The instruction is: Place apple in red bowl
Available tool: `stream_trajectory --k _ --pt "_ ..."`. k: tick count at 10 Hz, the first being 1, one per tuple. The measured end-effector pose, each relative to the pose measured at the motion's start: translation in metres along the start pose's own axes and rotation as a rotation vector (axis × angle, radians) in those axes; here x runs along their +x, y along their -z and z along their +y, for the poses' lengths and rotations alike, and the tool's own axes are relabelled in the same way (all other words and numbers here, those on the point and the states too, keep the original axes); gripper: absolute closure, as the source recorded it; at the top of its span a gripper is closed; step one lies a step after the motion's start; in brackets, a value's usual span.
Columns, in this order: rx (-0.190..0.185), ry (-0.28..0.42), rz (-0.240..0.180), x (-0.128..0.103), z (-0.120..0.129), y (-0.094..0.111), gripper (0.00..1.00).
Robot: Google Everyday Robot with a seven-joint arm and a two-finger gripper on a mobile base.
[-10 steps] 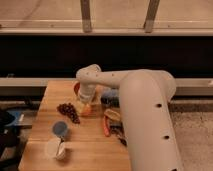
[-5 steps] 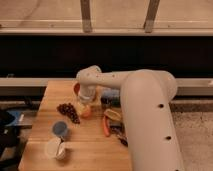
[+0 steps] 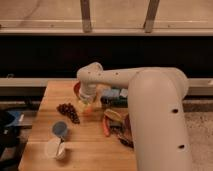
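Since the claw (image 3: 88, 101) appears clamped on the small round yellow-orange apple (image 3: 90, 108), low over the pale wooden table (image 3: 87, 145), it should first lift straight up. The small glossy red bowl (image 3: 77, 90) lies just behind and left of the claw, partly hidden. The dark grape cluster (image 3: 68, 111) crowds its left, so the free room is above.

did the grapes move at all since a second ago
No. The grapes keep their spot just beyond the blue cup. The gripper is low over the table, right of them, by the red bowl.
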Motion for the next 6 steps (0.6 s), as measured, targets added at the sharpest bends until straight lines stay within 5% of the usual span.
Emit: stream_trajectory --k 6 --pt "0.125 -0.017 -0.158 -0.019 -0.021 0.082 0.93"
